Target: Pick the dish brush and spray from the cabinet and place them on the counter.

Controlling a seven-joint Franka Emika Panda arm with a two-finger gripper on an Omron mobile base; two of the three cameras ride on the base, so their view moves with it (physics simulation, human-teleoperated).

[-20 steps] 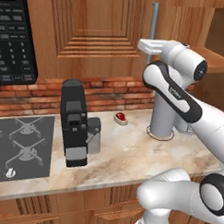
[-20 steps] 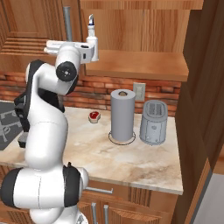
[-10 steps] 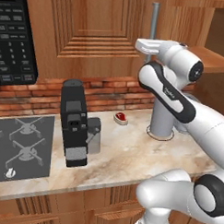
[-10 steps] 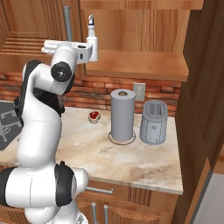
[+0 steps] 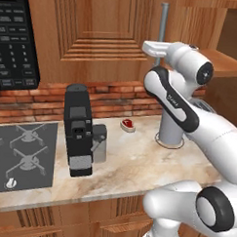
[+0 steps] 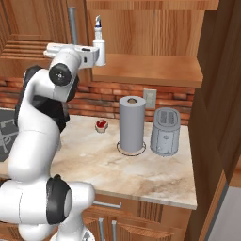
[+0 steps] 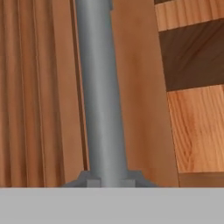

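While the white arm rises from the base and bends at its dark elbow, its hand reaches level toward the cabinet, up at shelf height, with the wrist right beside the long grey bar handle of the closed door. From the hand's camera that handle runs close and nearly upright across the wooden door panel, the claw's two fingertips on either side of it at the bottom. The claw's fingertips are visible, and only the door's bar handle is seen between them.

One cabinet hangs above the tabletop, its right part open with one wooden shelf inside. One spray stands upright on the left end of that shelf, just beside the robot's white hand housing; whether they touch I cannot tell. The dish brush cannot be made out.

On the beige marbled tabletop stand one black coffee machine, one grey paper towel roll and one grey toaster just right of the roll. One small red item lies near the brick wall. One stove top sits at the left, under one black microwave.
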